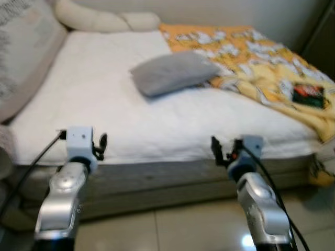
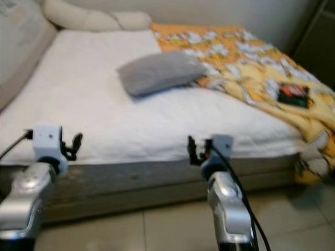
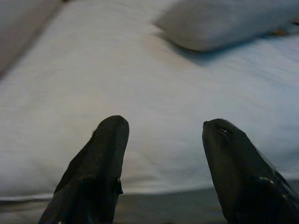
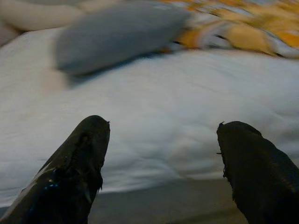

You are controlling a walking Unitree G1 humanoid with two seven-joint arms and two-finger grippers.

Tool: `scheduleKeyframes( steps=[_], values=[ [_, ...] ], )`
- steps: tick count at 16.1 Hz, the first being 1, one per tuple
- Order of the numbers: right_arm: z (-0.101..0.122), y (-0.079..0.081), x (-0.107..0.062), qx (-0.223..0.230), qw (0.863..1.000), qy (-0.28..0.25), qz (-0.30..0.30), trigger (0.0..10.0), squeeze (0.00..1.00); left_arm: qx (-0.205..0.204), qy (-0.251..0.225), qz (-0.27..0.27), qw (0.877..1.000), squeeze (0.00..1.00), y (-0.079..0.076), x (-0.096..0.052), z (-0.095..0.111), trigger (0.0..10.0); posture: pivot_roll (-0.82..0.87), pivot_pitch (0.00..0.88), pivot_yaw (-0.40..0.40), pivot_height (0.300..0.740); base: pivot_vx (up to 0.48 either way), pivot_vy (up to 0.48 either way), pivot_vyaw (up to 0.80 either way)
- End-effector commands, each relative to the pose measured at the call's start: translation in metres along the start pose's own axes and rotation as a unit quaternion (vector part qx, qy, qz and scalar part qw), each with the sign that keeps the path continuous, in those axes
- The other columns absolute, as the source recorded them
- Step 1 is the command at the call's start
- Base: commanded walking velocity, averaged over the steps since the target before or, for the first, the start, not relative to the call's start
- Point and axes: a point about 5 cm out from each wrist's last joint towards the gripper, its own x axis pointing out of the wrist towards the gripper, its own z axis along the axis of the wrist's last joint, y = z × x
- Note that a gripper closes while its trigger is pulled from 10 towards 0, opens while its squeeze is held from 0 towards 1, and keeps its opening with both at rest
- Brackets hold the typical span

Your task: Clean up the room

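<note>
A bed with a white sheet [image 1: 104, 104] stands before me. A grey pillow [image 1: 172, 73] lies near its middle. A rumpled yellow and orange patterned blanket [image 1: 261, 63] covers the right side and hangs over the right corner. My left gripper [image 1: 101, 145] is open, raised in front of the bed's near edge at the left. My right gripper [image 1: 216, 149] is open at the same edge, further right. Along the left wrist's fingers [image 3: 110, 154] I see the sheet and the grey pillow [image 3: 219, 23] beyond. In the right wrist view the pillow [image 4: 117, 35] and blanket [image 4: 243, 28] lie ahead.
A long cream bolster [image 1: 104, 21] lies at the head of the bed. A large pale cushion [image 1: 21, 52] leans on the left. A small dark red and black item [image 1: 309, 94] rests on the blanket. Tiled floor [image 1: 172, 225] lies below; dark furniture [image 1: 322, 36] stands at the right.
</note>
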Motion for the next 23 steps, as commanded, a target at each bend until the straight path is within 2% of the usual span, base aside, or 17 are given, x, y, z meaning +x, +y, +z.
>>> scheduleKeyframes(
  steps=[1,3,5,6,7,9,10,11,12,16,20,23],
  values=[
    [0.007,-0.008,0.0,0.017,1.0,-0.009,-0.02,10.0,0.0,0.002,-0.012,-0.004,1.0,0.0,-0.003,0.002,0.005,10.0,0.0,0.0,-0.014,0.74,0.0,-0.48,0.0],
    [0.001,-0.006,0.003,-0.029,0.999,0.025,-0.003,10.0,0.0,-0.016,-0.029,-0.018,0.999,0.0,-0.006,0.001,0.007,10.0,0.0,0.0,-0.015,0.74,0.0,-0.369,0.0],
    [0.003,-0.004,0.005,-0.034,0.999,0.018,-0.009,10.0,0.0,-0.03,-0.028,-0.022,0.999,0.0,-0.006,0.001,0.007,10.0,0.0,0.0,-0.013,0.74,0.0,0.0,0.0],
    [0.01,-0.004,0.007,-0.11,0.993,-0.012,-0.031,10.0,0.0,-0.034,-0.034,-0.029,0.998,0.0,-0.007,0.001,0.008,10.0,0.0,0.0,-0.013,0.74,0.0,0.0,0.0],
    [0.012,-0.001,0.008,-0.113,0.993,-0.025,-0.024,10.0,0.0,-0.036,-0.036,-0.034,0.998,0.0,-0.008,0.001,0.008,10.0,0.0,0.0,-0.012,0.74,0.0,0.0,0.0],
    [0.019,-0.005,0.01,-0.135,0.986,-0.063,-0.073,10.0,0.0,-0.034,-0.042,-0.045,0.998,0.0,-0.01,0.001,0.009,10.0,0.0,0.0,-0.017,0.74,0.0,0.0,0.0],
    [0.018,-0.003,0.01,-0.125,0.989,-0.054,-0.056,10.0,0.0,-0.035,-0.044,-0.047,0.997,0.0,-0.011,0.0,0.009,10.0,0.0,0.0,-0.017,0.74,0.244,0.0,0.0],
    [0.015,0.002,0.009,-0.107,0.993,-0.041,-0.009,10.0,0.0,-0.036,-0.044,-0.047,0.997,0.0,-0.011,0.0,0.009,10.0,0.0,0.0,-0.017,0.74,0.262,0.0,0.0],
    [0.013,0.002,0.007,-0.09,0.995,-0.038,0.003,10.0,0.0,-0.035,-0.046,-0.047,0.997,0.0,-0.011,0.0,0.009,10.0,0.0,0.0,-0.018,0.74,0.259,0.0,0.0],
    [0.012,0.0,0.008,-0.094,0.995,-0.043,-0.001,10.0,0.0,-0.043,-0.043,-0.043,0.997,0.0,-0.01,0.001,0.008,10.0,0.0,0.0,-0.018,0.74,0.263,0.0,0.0],
    [0.009,0.002,0.007,-0.078,0.996,-0.029,0.019,10.0,0.0,-0.04,-0.043,-0.043,0.997,0.0,-0.009,0.001,0.008,10.0,0.0,0.0,-0.018,0.74,0.266,0.0,0.0],
    [0.009,0.004,0.006,-0.103,0.994,-0.026,0.036,10.0,0.0,-0.038,-0.043,-0.043,0.997,0.0,-0.009,0.001,0.008,10.0,0.0,0.0,-0.018,0.74,0.271,0.0,0.26]
  ],
)
